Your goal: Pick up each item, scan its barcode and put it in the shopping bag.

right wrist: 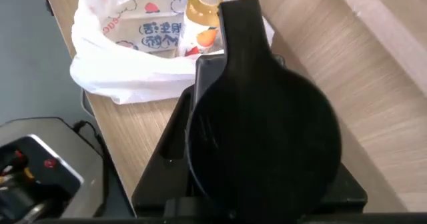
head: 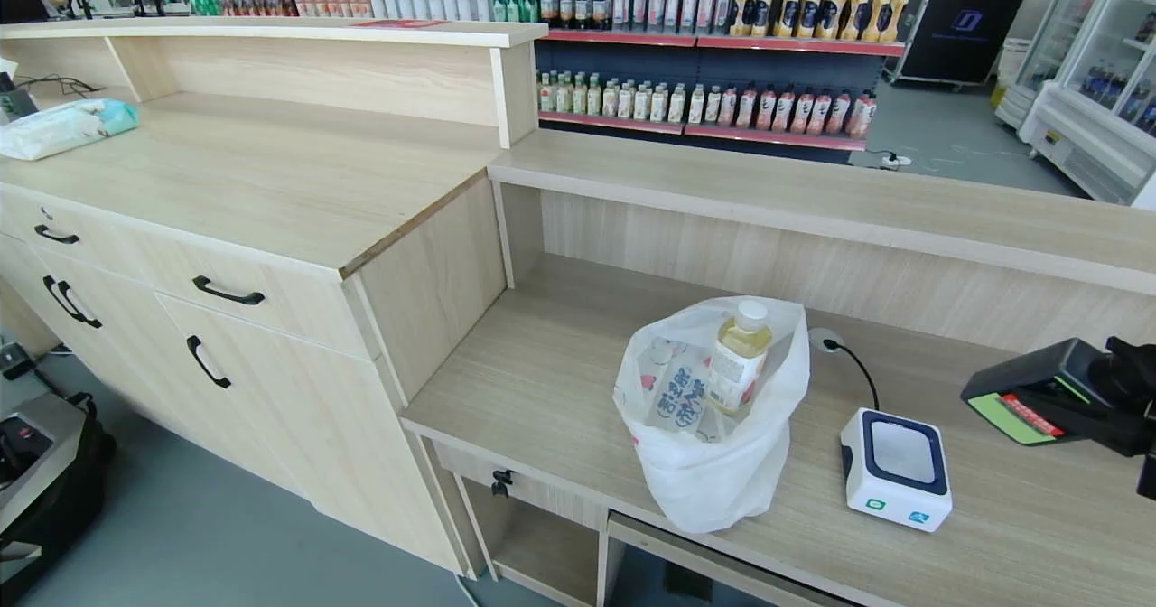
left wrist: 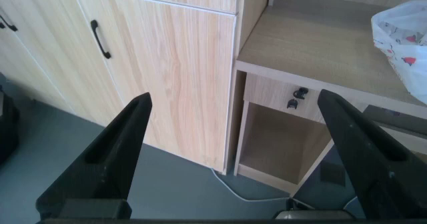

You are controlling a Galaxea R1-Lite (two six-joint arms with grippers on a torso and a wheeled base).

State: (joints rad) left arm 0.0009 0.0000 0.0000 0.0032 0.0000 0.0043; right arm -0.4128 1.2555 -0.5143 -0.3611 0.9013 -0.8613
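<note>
A white shopping bag (head: 713, 471) stands open on the lower counter (head: 542, 372). Inside it are a yellow drink bottle (head: 739, 363) with a white cap and a printed pouch (head: 677, 395). Right of the bag lies a white barcode scanner (head: 897, 467). At the far right, above the counter, my right gripper (head: 1097, 395) is shut on a dark flat box (head: 1030, 399) with a green and red label. The box (right wrist: 260, 151) hides the fingers in the right wrist view, with the bag (right wrist: 127, 57) beyond it. My left gripper (left wrist: 235, 104) hangs open over the floor, beside the cabinet.
The scanner's cable (head: 853, 363) runs to a hole in the counter. A raised wooden ledge (head: 813, 200) lines the back. The taller counter to the left carries a pack of wipes (head: 63, 126). Cabinet doors with black handles (head: 226, 295) and drink shelves (head: 722, 47) stand around.
</note>
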